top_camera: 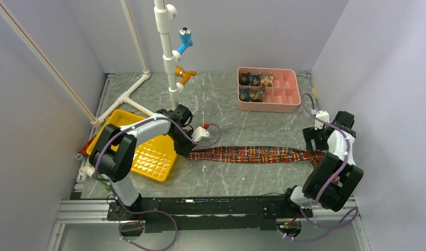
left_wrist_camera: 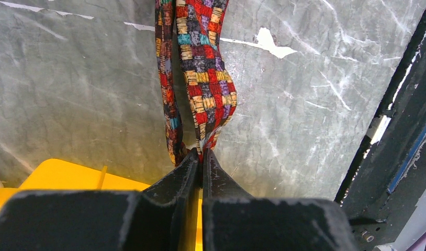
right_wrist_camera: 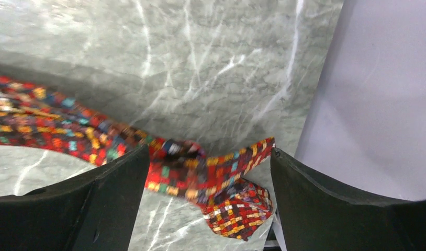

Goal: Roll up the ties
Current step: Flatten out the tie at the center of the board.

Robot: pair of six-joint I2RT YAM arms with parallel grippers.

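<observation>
A long tie (top_camera: 253, 155) with red, dark and gold checks lies flat across the marble table. My left gripper (top_camera: 186, 150) is shut on its narrow left end; the left wrist view shows the cloth (left_wrist_camera: 203, 89) pinched at my fingertips (left_wrist_camera: 201, 152). My right gripper (top_camera: 318, 149) is open over the tie's wide right end (right_wrist_camera: 221, 183), which is folded and bunched between my fingers (right_wrist_camera: 122, 183). Several rolled ties (top_camera: 254, 86) sit in the left compartments of a pink tray (top_camera: 287, 91).
A yellow tray (top_camera: 148, 157) lies by the left arm, and it also shows in the left wrist view (left_wrist_camera: 54, 175). A white pipe stand (top_camera: 166, 47) with blue and orange fittings stands at the back. A grey wall (right_wrist_camera: 378, 94) is close on the right.
</observation>
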